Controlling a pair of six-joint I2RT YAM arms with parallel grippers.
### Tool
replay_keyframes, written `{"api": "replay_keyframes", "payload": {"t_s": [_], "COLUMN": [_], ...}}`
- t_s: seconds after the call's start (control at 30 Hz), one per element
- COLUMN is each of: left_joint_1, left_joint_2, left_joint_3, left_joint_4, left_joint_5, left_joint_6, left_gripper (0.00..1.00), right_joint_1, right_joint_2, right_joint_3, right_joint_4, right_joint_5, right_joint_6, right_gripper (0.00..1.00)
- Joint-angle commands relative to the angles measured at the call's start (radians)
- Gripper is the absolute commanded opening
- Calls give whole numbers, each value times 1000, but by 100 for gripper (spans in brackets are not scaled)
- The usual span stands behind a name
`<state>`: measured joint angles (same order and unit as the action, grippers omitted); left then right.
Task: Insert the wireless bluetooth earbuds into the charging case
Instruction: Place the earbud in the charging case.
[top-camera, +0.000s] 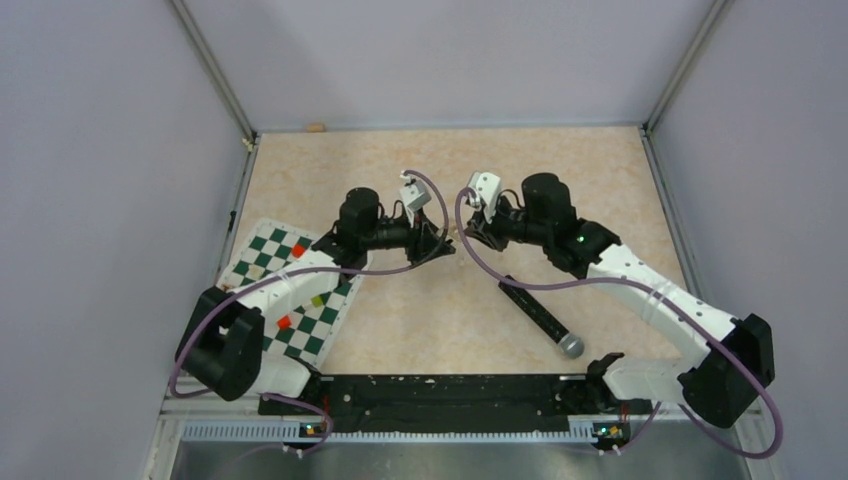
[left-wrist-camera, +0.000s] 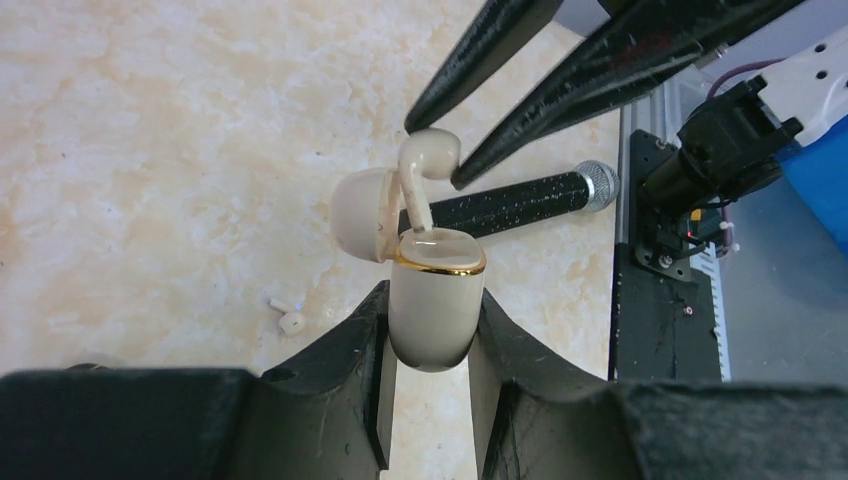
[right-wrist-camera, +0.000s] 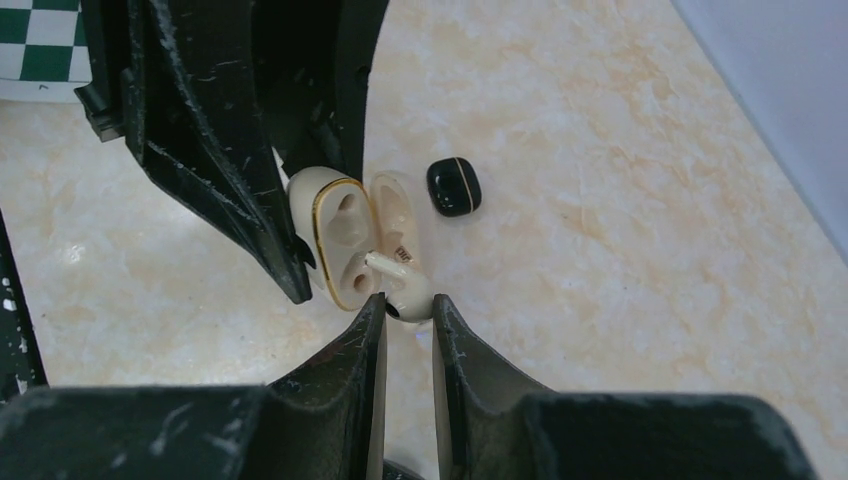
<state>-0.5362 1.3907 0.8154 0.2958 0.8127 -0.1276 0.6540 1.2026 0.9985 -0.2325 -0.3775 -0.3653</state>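
The earbud (left-wrist-camera: 430, 160), a cream one, is up off the bench (top-camera: 440, 330), its bulb pinched in the right jaws and its stem aimed straight at the mouth of the charging case (left-wrist-camera: 435, 310). The stem's tip sits just at the gold rim, about at the opening. Its long axis runs in line with the case's, so bud and case make nearly one line between the two arms. The case is cream too. Its mouth faces the right gripper (right-wrist-camera: 407, 305) and its lid (left-wrist-camera: 360, 215) is swung open to one side. From the right wrist you can look into the hollow wells inside the rim.

The left gripper (left-wrist-camera: 432, 345) has its jaws clamped on the case's sides, narrow, with the case's rounded bottom down between them. The right jaws are all but closed on the bud's head.

From above, both arms reach in over the middle of the bench, forearms low and wrists turned inward, the grippers nose to nose.

Down on the bench lie a second earbud (left-wrist-camera: 290, 320), whitish, off to the side of the case, and a small dark rounded piece (right-wrist-camera: 454, 187) with a gold line. A black microphone (top-camera: 540, 315) lies aslant under the right arm, and a chequered mat (top-camera: 285, 250) lies under the left.
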Motion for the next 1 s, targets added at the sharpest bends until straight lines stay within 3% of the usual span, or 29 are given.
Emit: {"api": "replay_keyframes", "payload": {"t_s": [0.0,0.13,0.27,0.57,0.73,0.97], "left_joint_1": [29,74,140,178,197,208], "left_joint_2": [-67,-110,-161,-286,-325,-327], "left_joint_3": [-52,-118,-247,-379,-417,-439], "left_joint_4": [213,364,666,978,1023,983], "left_joint_5": [66,65,64,123,115,86], "left_joint_6": [-69,-123,-223,-148,-89,-64], "left_gripper": [0,0,1,6,4,3], "right_joint_1": [21,25,58,223,316,354], "right_joint_2": [15,16,46,173,216,233], "right_joint_3": [136,256,411,616,630,661], "right_joint_4": [-55,-132,-243,-396,-406,-406], "right_joint_5": [50,44,76,264,356,425], "right_joint_6": [-27,-76,-149,-375,-440,-445], "right_gripper": [0,1,1,1,1,1]}}
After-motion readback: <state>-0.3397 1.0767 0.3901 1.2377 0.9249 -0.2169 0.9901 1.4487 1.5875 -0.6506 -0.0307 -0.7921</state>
